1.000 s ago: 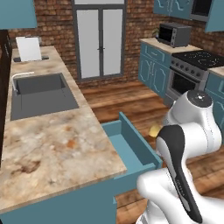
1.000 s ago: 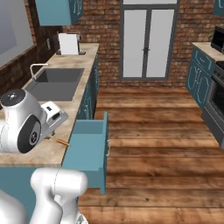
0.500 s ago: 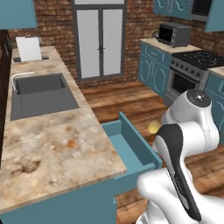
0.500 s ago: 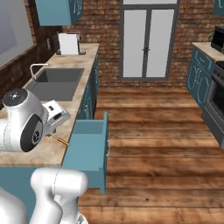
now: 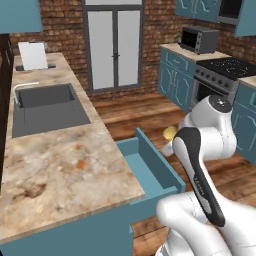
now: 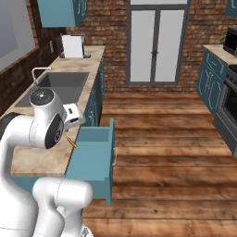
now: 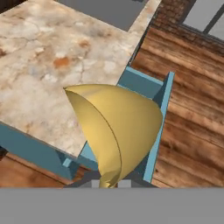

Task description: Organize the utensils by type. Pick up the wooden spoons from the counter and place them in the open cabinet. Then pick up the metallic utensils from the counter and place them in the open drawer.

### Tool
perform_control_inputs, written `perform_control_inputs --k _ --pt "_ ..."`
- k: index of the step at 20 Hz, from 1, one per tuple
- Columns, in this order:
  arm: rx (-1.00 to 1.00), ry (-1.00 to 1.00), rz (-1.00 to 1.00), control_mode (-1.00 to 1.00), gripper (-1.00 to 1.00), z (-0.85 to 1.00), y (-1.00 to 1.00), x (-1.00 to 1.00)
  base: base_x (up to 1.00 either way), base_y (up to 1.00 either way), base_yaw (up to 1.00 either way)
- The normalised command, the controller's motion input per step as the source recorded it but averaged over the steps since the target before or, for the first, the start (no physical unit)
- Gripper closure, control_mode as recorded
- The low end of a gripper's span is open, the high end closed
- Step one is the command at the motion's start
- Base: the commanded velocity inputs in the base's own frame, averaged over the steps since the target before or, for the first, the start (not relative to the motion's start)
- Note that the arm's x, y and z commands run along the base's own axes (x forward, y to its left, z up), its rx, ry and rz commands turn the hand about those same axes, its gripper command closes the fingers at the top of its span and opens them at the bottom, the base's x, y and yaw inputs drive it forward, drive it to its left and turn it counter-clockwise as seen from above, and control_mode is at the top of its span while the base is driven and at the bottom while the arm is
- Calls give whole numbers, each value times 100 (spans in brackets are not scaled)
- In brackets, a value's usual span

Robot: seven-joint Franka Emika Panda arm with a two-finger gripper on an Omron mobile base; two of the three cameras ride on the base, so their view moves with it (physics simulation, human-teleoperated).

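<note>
Above the open drawer [image 7: 164, 103], claw [image 7: 109, 181] gripping yellow-ended utensil [image 7: 116, 127]

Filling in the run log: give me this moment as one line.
gripper: shut on utensil | utensil: yellow rounded end, held above open drawer | drawer: nothing seen inside | counter: no utensils seen

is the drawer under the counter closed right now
No, the open drawer is pulled out from the teal base cabinets under the counter, its teal inside showing in the right base view.
</note>
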Motion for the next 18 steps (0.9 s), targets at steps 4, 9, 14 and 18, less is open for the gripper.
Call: perform_control_inputs --k 4,9,14,18 --pt "13 9 -19 -100 100 -22 0 77 0 0 0" --pt "5 17 -19 -100 100 -29 0 51 0 0 0" --pt "1 26 -14 -100 100 -43 -7 34 0 0 0" --pt "0 11 -13 -100 100 -39 -1 19 0 0 0"
